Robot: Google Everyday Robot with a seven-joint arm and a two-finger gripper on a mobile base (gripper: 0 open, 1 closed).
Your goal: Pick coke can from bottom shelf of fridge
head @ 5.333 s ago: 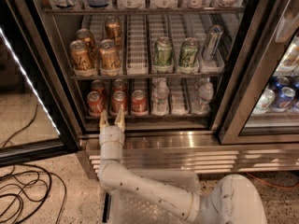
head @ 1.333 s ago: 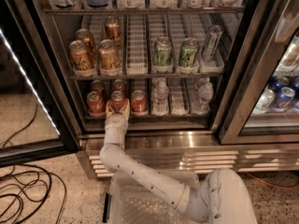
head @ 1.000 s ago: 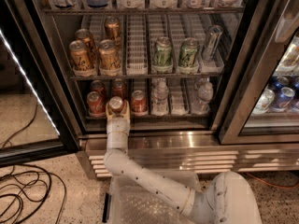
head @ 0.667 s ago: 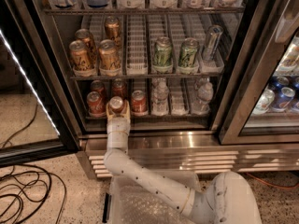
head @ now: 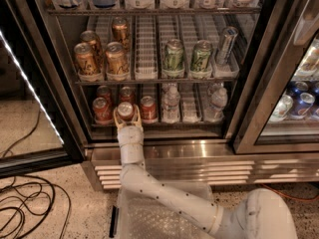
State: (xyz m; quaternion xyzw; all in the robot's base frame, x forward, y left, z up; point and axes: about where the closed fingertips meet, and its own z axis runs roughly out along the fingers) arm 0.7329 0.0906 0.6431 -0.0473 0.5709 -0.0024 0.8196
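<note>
setting: speckled floor (head: 35, 133) with black cables (head: 25, 208) at the left, in front of the fridge (head: 164, 153), whose glass door stands open
bottom shelf (head: 189, 127): red cans (head: 101, 109) in the left lanes, water bottles (head: 171, 104) to the right
coke can (head: 125, 110): tipped forward at the front edge of the bottom shelf, between two other red cans and slightly ahead of them
claw (head: 125, 117): clenched on the coke can, one pale finger on each side, reaching up from below the shelf
arm (head: 149, 188): white, rising past the fridge's steel louvred base
shelf above: gold-brown cans (head: 85, 59) left, green cans (head: 174, 55) right
</note>
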